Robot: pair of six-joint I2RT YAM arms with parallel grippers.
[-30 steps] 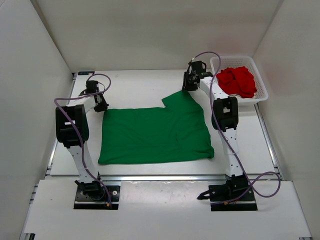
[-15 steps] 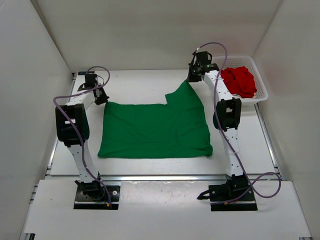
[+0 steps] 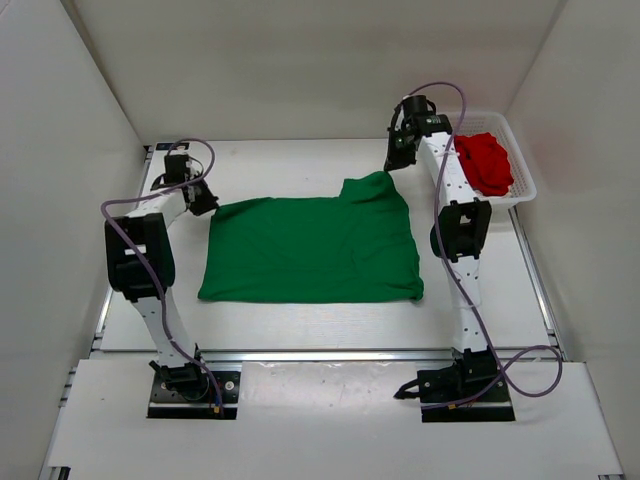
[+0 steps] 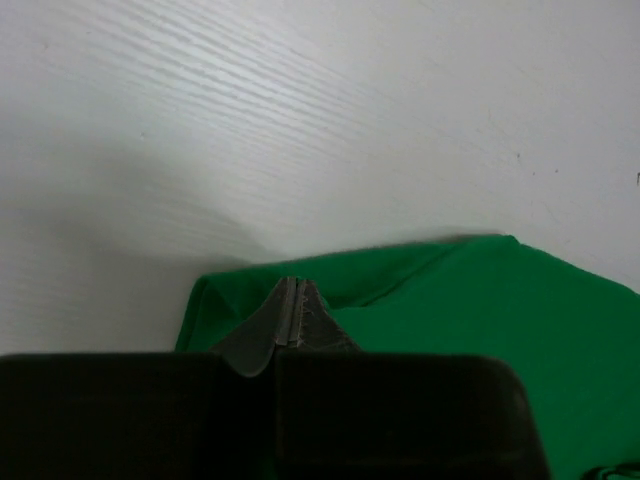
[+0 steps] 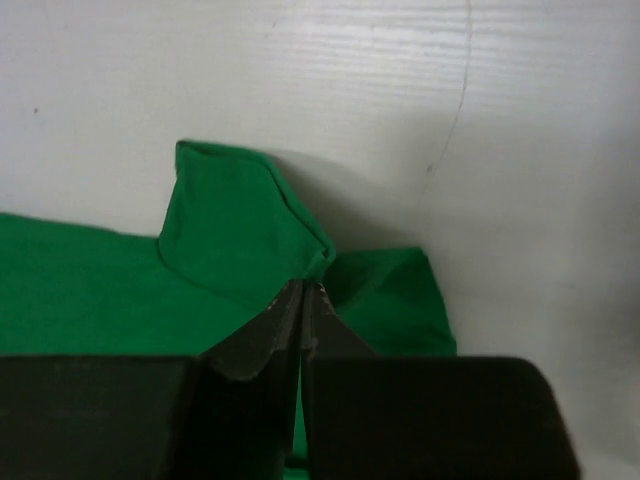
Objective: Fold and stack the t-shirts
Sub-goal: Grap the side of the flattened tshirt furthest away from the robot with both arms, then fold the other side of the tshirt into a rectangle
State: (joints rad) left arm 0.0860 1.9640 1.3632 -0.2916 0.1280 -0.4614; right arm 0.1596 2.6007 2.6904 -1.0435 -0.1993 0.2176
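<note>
Nearest the arm bases, the green t-shirt [image 3: 310,255] is spread flat on the white counter [image 3: 280,165], its near hem straight and its side edges roughly square. The cloth is seen to be soft and matte, with a few shallow creases across the middle.

Further back, both far corners are gripped. The left end effector [image 4: 290,300] is clenched on the far left corner, with green fabric bunched around the closed tips. The right end effector [image 5: 305,290] is clenched on the far right corner, where the cloth is drawn up into a small peak with a folded flap beside it. In the overhead view that corner is pulled toward the back of the counter. The counter surface is marked by a fine linear grain.

The step in hand is judged to be the first fold of the green shirt, with the grasp made and the fold not yet laid. For the next move, both corners would probably need to be raised together and carried toward the near hem at an even pace, so that the limp cloth is not skewed or dragged.

Furthest away, at the far right, the red t-shirt [image 3: 483,162] is crumpled inside a white mesh basket [image 3: 527,185]. No off-white shirt can be made out.
</note>
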